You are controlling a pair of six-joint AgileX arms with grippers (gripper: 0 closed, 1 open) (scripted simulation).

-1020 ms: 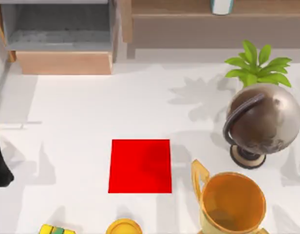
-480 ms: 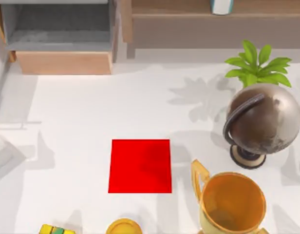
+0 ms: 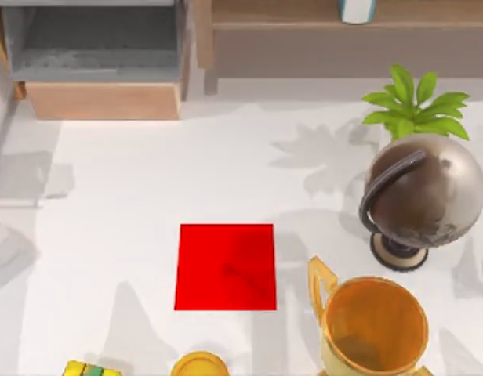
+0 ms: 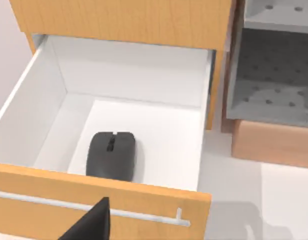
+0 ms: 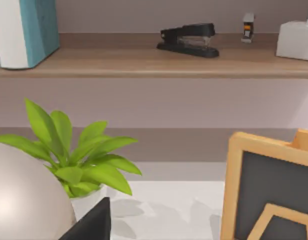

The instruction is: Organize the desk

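Desk (image 3: pixel 147 196): white tabletop spanning the top view, edge to edge. Red square mat (image 3: pixel 226 266) lies flat near centre, slightly toward 6 o'clock. Globe on a dark ring stand (image 3: pixel 418 200) at 3 o'clock; green potted plant (image 3: pixel 414 106) just behind it toward 2 o'clock, leaves overlapping the globe's top. Gold trophy cup (image 3: pixel 375 325) at 5 o'clock, one handle pointing toward the mat. Round yellow object (image 3: pixel 199 365) at 6 o'clock, cut by the frame edge. Yellow-green block (image 3: pixel 91 370) at 7 o'clock, also cut off. Wooden shelf unit (image 3: pixel 104 100) at 11 o'clock with a grey compartment; long wooden shelf (image 3: pixel 304 16) running 12 to 1 o'clock.

Left wrist view: open wooden drawer (image 4: pixel 119 195) with white interior and a thin metal bar handle on its front. Black computer mouse (image 4: pixel 112 155) lies flat inside, near the front wall, apart from the side walls. Grey pegboard-like compartment (image 4: pixel 274 85) beside the drawer. Left gripper (image 4: pixel 91 222): one dark fingertip visible over the drawer front; cannot tell whether the fingers are spread or pressed together.

Right wrist view: black stapler (image 5: pixel 189 40) on the shelf, teal-and-white book (image 5: pixel 26 30) upright, white box (image 5: pixel 296 40), small white item with an orange mark (image 5: pixel 248 25). No readable writing on any of them. Wood-framed dark board (image 5: pixel 269 195) on the desk. Right gripper (image 5: pixel 91 222): one dark fingertip, state cannot tell.
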